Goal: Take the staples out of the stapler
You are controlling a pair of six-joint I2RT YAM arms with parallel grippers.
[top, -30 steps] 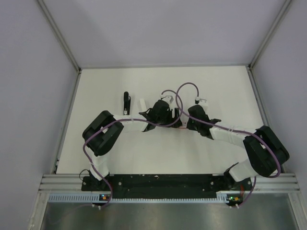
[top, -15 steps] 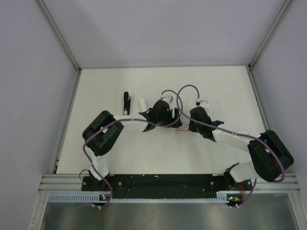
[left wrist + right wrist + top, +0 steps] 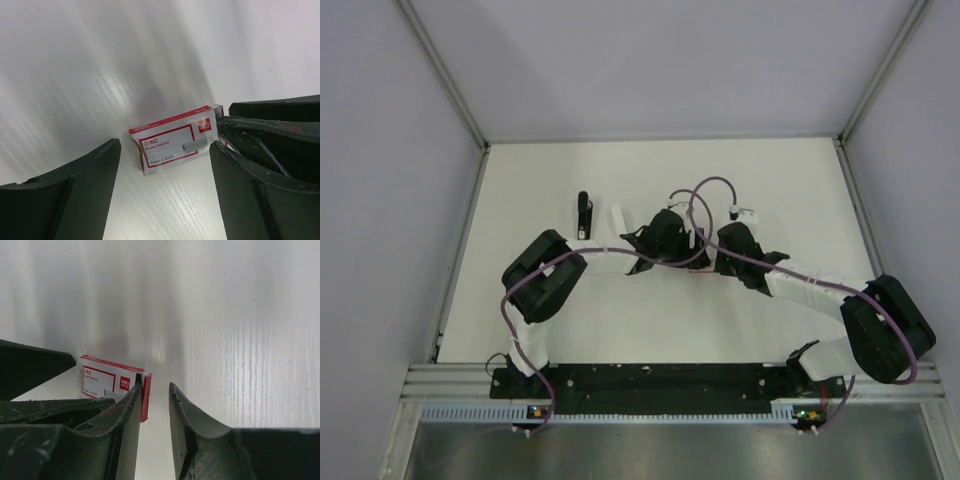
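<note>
Now underway: both arms are hovering at the box (image 3: 175, 142), well apart from the stapler (image 3: 584, 213); unloading is seemingly not begun.
Right gripper (image 3: 156, 390): fingers are standing narrowly apart, gripping nothing; the box's end is sitting beside its 9 o'clock finger.
Left gripper (image 3: 165, 145): gaping wide over the box, holding nothing.
Grey strip (image 3: 194, 145): lying on the box; possibly staples, cannot tell.
Block (image 3: 618, 218): lying at 10 o'clock of Left gripper, partly barring the way.
Stapler place: lying untouched at 9 o'clock of the Block.
Next: one arm is needing to clear the Block and grip the stapler.
</note>
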